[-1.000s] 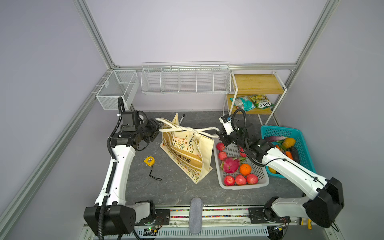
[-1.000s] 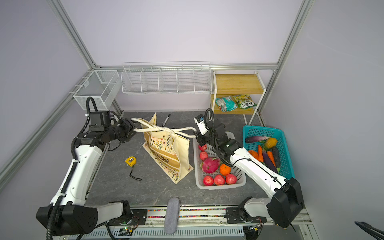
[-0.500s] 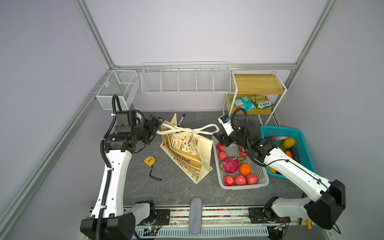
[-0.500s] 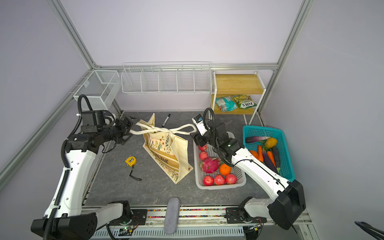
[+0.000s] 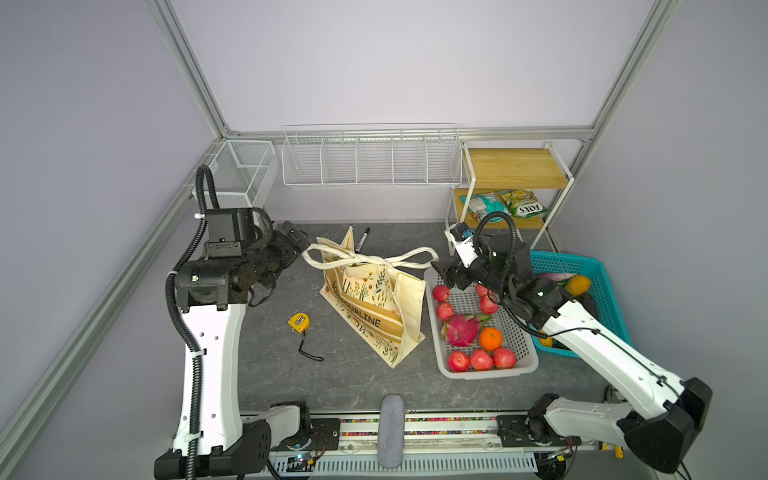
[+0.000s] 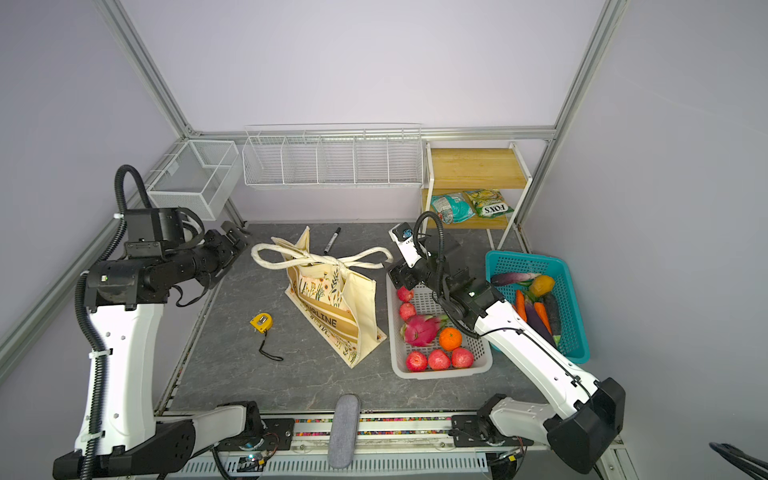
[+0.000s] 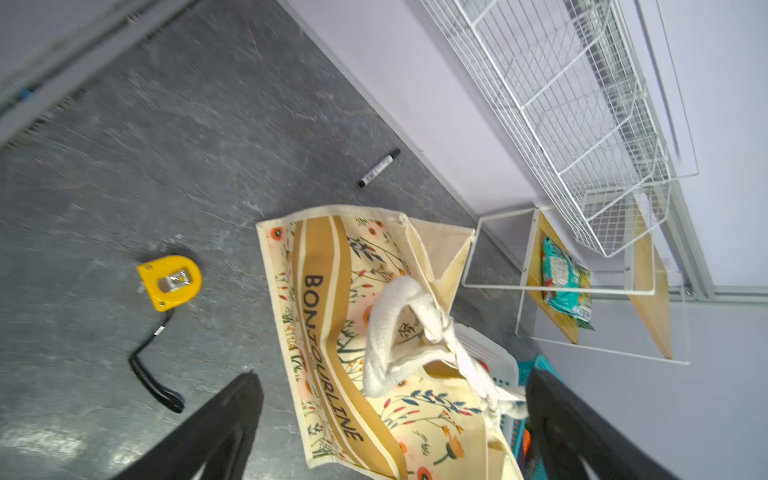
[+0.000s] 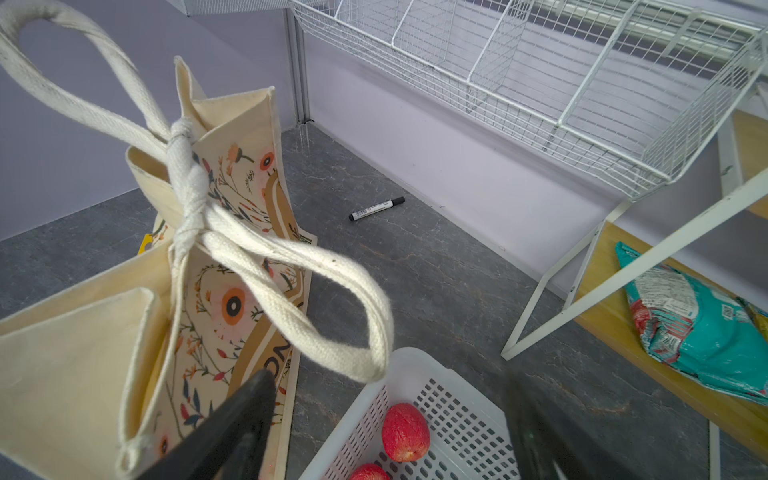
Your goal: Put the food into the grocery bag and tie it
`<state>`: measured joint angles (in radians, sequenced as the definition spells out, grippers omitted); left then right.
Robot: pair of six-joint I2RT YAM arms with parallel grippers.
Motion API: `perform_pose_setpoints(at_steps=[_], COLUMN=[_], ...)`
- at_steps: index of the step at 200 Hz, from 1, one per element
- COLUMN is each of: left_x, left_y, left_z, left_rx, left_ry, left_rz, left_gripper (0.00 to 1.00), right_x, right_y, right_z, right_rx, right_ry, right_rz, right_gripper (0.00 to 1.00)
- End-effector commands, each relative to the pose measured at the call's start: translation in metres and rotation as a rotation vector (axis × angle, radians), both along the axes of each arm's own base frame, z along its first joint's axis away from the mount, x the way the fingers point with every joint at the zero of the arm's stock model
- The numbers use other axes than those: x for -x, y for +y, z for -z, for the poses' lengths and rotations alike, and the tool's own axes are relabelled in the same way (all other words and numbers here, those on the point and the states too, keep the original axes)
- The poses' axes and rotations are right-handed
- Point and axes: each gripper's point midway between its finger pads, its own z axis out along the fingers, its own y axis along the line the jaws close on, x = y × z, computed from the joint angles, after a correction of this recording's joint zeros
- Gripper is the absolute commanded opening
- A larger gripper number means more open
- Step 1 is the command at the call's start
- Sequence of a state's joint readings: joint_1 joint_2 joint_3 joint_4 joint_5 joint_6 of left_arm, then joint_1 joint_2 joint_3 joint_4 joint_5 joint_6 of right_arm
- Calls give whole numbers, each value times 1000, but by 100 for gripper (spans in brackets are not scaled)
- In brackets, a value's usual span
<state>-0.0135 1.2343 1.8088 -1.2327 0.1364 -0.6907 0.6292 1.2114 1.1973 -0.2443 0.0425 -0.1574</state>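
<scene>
1. Far left in a top view, the left tool point(image 5: 300, 242) hangs above the grey bench point(image 5: 353, 374). Its jaws are spread wide and grip nothing, and its tip is just beside the left loop of the rope handles point(image 5: 361, 258). The left wrist view is smeared, and the frame's lower edge cuts off the fingers point(image 7: 232, 415).
2. Lower left of centre, a yellow tape measure point(image 5: 298, 323) lies on the bench, well apart from the bag.
3. At centre, the grocery bag point(image 5: 374, 307) stands upright on the bench. Its handles are knotted over the mouth, but some of the inside shows in the right wrist view. Behind it lies a black marker point(image 5: 365, 233), its near end covered by the handles.
4. Right of centre, the right tool point(image 5: 442, 274) hovers over the upper left corner of the white basket point(image 5: 490, 372). Its jaws are wide and empty, just beside the right handle loop. In the right wrist view its fingers point(image 8: 241, 415) run off the bottom edge.
5. The white basket holds red fruits point(image 5: 482, 359), a dragon fruit point(image 5: 459, 330) and an orange point(image 5: 490, 338). The right arm covers its upper right part.
6. At right, the teal basket point(image 5: 600, 286) holds vegetables point(image 6: 541, 285), half hidden behind the arm in a top view.
7. Upper right, two snack packets point(image 5: 482, 206) lie on the lower board of the shelf point(image 5: 515, 168), crossed by its white frame.
</scene>
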Motion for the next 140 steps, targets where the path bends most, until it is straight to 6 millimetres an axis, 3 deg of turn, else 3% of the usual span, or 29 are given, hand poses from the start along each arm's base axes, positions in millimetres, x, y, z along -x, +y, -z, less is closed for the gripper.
perform_pose_setpoints(at_steps=[1, 23, 51, 72, 95, 116, 122, 140], left_x=[7, 3, 2, -9, -21, -24, -25, -29], left_y=[40, 66, 91, 102, 112, 119, 121, 124], left_z=[-23, -58, -72, -50, -8, 26, 35, 63], left_rx=[-190, -247, -335, -432, -499, -544, -556, -599], left_ry=[-60, -245, -396, -375, -359, -360, -349, -293], left_rz=[-153, -302, -442, -475, -517, -551, -556, -552], left_gripper=[100, 100, 100, 99, 99, 98, 98, 99], right_x=[-6, -15, -32, -42, -50, -51, -49, -47], right_y=[-22, -53, -102, -141, -187, -220, -235, -257], right_z=[-28, -32, -12, 13, 46, 70, 87, 104], right_rx=[-43, -106, -180, -206, -219, -224, -204, -174], right_ry=[-61, -59, 6, 48, 75, 84, 95, 73], right_rz=[82, 201, 402, 573, 761, 891, 942, 1009], right_gripper=[88, 88, 89, 89, 89, 89, 89, 89])
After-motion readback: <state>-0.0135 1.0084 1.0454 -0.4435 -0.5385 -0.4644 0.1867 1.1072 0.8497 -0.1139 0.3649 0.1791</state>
